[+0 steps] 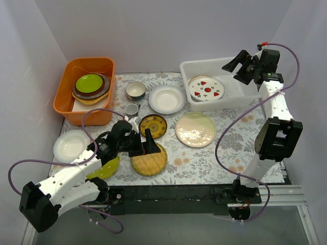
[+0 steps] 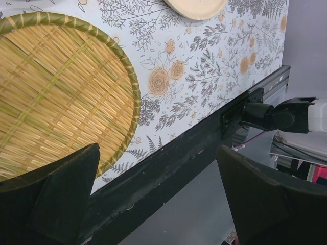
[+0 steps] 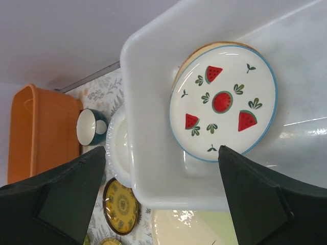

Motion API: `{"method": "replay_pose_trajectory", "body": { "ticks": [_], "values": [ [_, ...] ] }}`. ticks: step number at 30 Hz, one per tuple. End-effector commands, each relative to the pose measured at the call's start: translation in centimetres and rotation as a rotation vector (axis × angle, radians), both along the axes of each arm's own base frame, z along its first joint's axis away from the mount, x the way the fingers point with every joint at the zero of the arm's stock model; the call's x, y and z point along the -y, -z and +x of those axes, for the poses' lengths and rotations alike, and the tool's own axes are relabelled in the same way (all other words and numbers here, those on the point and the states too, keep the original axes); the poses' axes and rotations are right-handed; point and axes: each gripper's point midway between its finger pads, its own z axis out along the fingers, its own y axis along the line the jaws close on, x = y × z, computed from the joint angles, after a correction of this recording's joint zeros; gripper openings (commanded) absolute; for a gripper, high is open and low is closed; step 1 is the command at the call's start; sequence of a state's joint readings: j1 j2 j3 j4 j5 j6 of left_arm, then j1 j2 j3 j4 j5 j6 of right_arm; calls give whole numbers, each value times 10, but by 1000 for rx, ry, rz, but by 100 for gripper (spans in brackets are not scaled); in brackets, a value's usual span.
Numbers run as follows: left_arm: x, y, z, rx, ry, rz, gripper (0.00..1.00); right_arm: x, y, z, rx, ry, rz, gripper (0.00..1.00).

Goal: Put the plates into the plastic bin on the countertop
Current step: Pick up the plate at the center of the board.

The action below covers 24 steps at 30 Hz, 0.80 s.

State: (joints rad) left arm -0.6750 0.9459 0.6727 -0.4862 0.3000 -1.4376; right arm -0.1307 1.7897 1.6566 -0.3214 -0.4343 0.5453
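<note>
The plastic bin (image 1: pixel 231 100) stands at the back right of the countertop (image 1: pixel 230 138). In it lies a white plate with red fruit (image 1: pixel 206 88) (image 3: pixel 223 102) on top of another plate. My right gripper (image 1: pixel 240 66) (image 3: pixel 161 194) hangs open and holds nothing above the bin's right end. On the cloth lie a plain white plate (image 1: pixel 167 99), a glossy cream plate (image 1: pixel 195 129), a small brown-and-yellow plate (image 1: pixel 153 125) and a woven-straw plate (image 1: pixel 149 161) (image 2: pixel 56 87). My left gripper (image 1: pixel 144 145) (image 2: pixel 158 199) is open well above the straw plate, holding nothing.
An orange tub (image 1: pixel 84 89) at the back left holds a lime plate (image 1: pixel 89 82) on a stack. A teal bowl (image 1: pixel 135 90) and a grey cup (image 1: pixel 132 109) stand beside it. Another white plate (image 1: pixel 70 145) and a lime plate (image 1: pixel 106 170) lie by my left arm.
</note>
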Motion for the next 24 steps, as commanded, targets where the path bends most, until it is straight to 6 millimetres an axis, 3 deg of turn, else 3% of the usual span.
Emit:
{"method": "replay_pose_trajectory", "body": {
  "ticks": [1,8,14,24],
  "values": [
    [-1,-21,1,31,-11,-33,98,-10,-51,-20,123,-55,4,98],
    [-3,-21,-2,23,-24,-40,98,-35,-79,-69,172,-159,24,98],
    [-6,-19,-5,15,-37,-42,98,-57,-76,-117,179,-233,23,96],
    [-12,-10,-10,1,-58,-42,98,-77,-35,-181,124,-304,24,93]
  ]
}}
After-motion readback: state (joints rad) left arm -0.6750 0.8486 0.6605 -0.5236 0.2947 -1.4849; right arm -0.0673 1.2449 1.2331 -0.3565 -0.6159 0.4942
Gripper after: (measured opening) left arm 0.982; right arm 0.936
